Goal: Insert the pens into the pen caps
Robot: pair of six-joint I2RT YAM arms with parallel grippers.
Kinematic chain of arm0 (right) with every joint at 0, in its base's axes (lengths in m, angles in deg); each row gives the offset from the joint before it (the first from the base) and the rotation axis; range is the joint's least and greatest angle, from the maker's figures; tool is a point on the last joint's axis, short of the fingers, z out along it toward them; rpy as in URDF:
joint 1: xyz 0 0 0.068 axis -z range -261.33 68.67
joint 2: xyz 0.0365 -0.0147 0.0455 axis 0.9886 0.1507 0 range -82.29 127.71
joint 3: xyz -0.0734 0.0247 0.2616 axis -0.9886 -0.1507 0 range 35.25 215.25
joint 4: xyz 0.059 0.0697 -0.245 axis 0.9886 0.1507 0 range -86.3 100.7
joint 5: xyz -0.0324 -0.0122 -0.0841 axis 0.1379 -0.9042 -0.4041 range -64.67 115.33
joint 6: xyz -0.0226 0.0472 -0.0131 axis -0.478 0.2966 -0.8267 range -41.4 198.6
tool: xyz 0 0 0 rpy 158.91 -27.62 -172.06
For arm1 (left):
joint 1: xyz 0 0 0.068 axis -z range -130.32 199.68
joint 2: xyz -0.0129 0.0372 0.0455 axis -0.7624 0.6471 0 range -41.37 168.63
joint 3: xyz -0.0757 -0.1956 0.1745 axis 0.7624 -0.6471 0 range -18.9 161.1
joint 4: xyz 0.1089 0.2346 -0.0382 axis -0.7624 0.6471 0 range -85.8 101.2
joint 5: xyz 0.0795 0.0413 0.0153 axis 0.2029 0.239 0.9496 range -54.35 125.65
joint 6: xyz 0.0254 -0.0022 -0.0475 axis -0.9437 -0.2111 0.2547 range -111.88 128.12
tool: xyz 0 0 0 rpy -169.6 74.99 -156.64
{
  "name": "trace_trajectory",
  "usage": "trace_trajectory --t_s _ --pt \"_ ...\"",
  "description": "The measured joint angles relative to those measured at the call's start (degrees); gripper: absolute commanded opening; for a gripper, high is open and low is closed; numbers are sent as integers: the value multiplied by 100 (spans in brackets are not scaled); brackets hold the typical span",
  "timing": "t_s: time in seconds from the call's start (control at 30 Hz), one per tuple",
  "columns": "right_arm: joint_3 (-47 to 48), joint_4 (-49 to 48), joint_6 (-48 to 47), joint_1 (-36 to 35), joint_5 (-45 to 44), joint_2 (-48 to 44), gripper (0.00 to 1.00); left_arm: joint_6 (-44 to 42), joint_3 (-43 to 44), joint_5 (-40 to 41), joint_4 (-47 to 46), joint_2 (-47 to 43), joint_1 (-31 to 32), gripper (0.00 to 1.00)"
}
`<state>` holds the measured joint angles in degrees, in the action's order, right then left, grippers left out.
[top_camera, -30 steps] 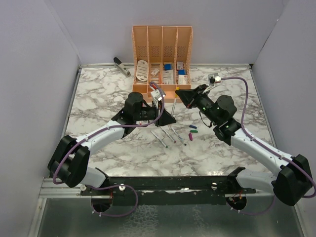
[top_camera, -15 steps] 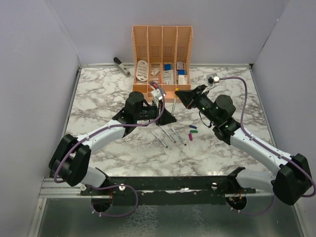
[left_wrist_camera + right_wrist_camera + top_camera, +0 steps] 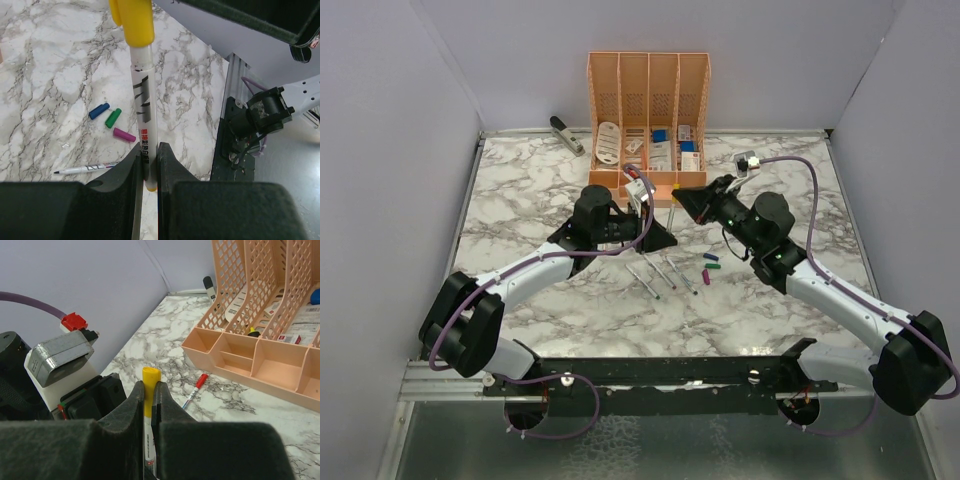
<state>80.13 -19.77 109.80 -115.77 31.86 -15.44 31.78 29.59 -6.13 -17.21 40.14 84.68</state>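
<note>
My left gripper is shut on the lower end of a white pen that stands upright above the table. A yellow pen cap sits over its upper end. My right gripper is shut on that yellow cap, with the pen's barrel running down between its fingers. Seen from above, the two grippers meet in front of the organizer. Three loose pens lie on the marble. Beside them lie a blue cap, a green cap and a purple cap.
A peach desk organizer stands at the back, its low front tray close behind the grippers. A red-capped pen lies on the marble before the tray. A stapler lies at the back left.
My right gripper, with the yellow cap, has shifted slightly down toward my left gripper. The left arm has stayed where it was.
</note>
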Motion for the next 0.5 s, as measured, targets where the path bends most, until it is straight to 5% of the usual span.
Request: trace_trajectory --t_s 0.5 --pt "-22 164 -37 33 249 225 1 68 92 426 404 7 -7 0"
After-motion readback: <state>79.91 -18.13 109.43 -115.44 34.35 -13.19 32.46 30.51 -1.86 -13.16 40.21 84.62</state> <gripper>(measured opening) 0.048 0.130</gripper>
